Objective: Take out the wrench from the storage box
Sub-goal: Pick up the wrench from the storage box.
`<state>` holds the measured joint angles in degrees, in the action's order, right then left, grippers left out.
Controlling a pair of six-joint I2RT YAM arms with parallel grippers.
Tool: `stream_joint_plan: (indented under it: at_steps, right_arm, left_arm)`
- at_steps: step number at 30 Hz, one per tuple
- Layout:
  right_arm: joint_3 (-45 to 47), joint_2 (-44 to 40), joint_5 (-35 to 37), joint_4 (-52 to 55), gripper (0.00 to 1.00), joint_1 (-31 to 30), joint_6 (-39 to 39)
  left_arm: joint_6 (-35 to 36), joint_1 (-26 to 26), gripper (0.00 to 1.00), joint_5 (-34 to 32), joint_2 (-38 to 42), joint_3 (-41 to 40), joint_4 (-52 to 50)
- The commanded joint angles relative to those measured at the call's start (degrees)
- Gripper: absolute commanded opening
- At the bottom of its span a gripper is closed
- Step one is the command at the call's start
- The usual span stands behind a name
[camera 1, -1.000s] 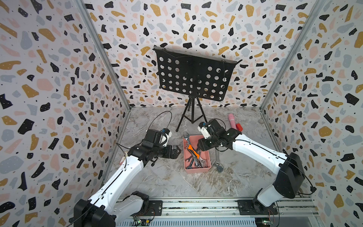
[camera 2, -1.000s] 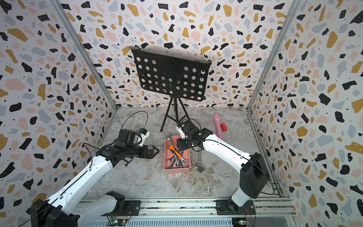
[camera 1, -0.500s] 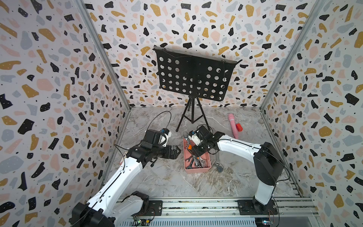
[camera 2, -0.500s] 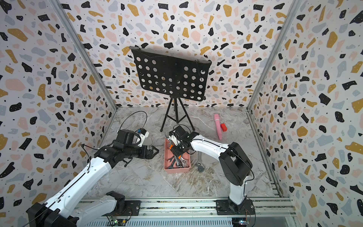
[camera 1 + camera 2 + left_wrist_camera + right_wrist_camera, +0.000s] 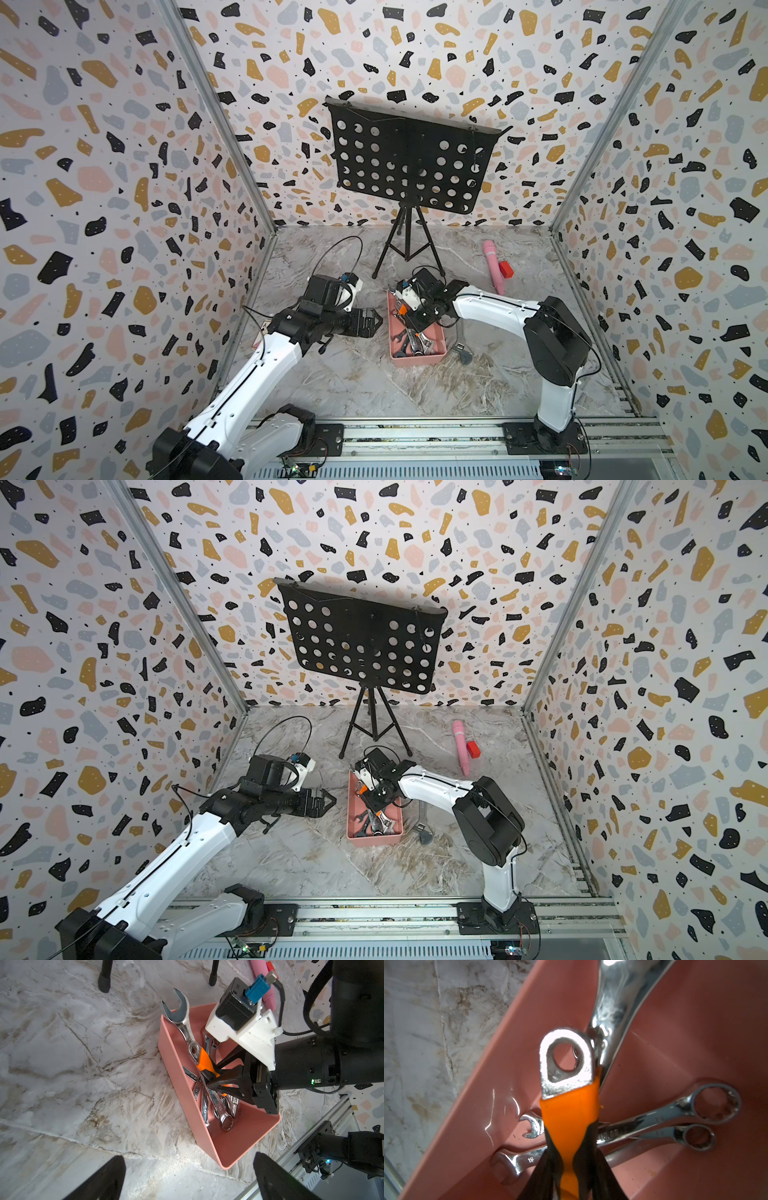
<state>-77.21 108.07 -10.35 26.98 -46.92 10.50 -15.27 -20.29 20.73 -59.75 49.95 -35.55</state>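
The salmon-pink storage box (image 5: 417,360) (image 5: 374,840) lies on the marble table between the two arms and holds several silver wrenches (image 5: 220,1109). My right gripper (image 5: 409,316) (image 5: 372,796) reaches down into the box. It is shut on the wrench with the orange and black handle (image 5: 204,1059) (image 5: 569,1118), whose silver eyelet end sticks out past the fingertips. My left gripper (image 5: 376,322) (image 5: 189,1159) hovers just left of the box, open and holding nothing.
A large silver wrench (image 5: 176,1012) pokes over the box's far rim. A black music stand (image 5: 411,166) on a tripod stands behind the box. A pink cylinder (image 5: 493,266) and a small red block (image 5: 505,269) lie at the back right. Another metal tool (image 5: 459,340) lies right of the box.
My right gripper has dropped into the box and closed on the orange-handled wrench, with its arm folding closer in. The left arm has stayed where it was.
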Motion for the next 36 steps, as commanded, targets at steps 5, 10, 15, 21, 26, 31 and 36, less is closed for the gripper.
stream_joint_plan:
  at_steps: [5,10,15,21,26,31,36]
  right_arm:
    - [-3.11,-4.89,2.5,2.16,0.17,-0.33,0.49]
    - [-3.93,-7.34,1.76,3.01,0.13,-0.37,0.9]
    - [-4.5,-10.7,2.63,2.91,0.08,-0.37,2.33]
    - [-6.7,-13.09,3.3,3.26,0.08,-0.37,4.53]
    - [-9.75,-14.57,5.7,7.76,0.07,-0.13,4.9]
    - [-8.99,-19.3,6.07,14.04,0.05,3.46,5.76]
    - [-6.76,-24.44,5.55,22.41,0.06,8.13,4.36]
  left_arm:
    - [0.15,0.32,1.0,0.75,0.75,-0.74,0.75]
    - [0.16,0.3,1.0,1.04,0.51,-0.46,0.79]
    - [-0.15,0.31,1.0,1.66,-0.19,0.22,0.74]
    - [-1.08,0.3,1.0,2.32,-0.72,1.44,0.98]
    - [-1.59,0.3,1.0,3.23,-0.72,2.58,0.93]
    - [-2.9,-0.35,1.0,3.73,-0.68,3.3,1.14]
    - [-4.11,-2.84,1.0,3.41,-0.88,4.44,1.43]
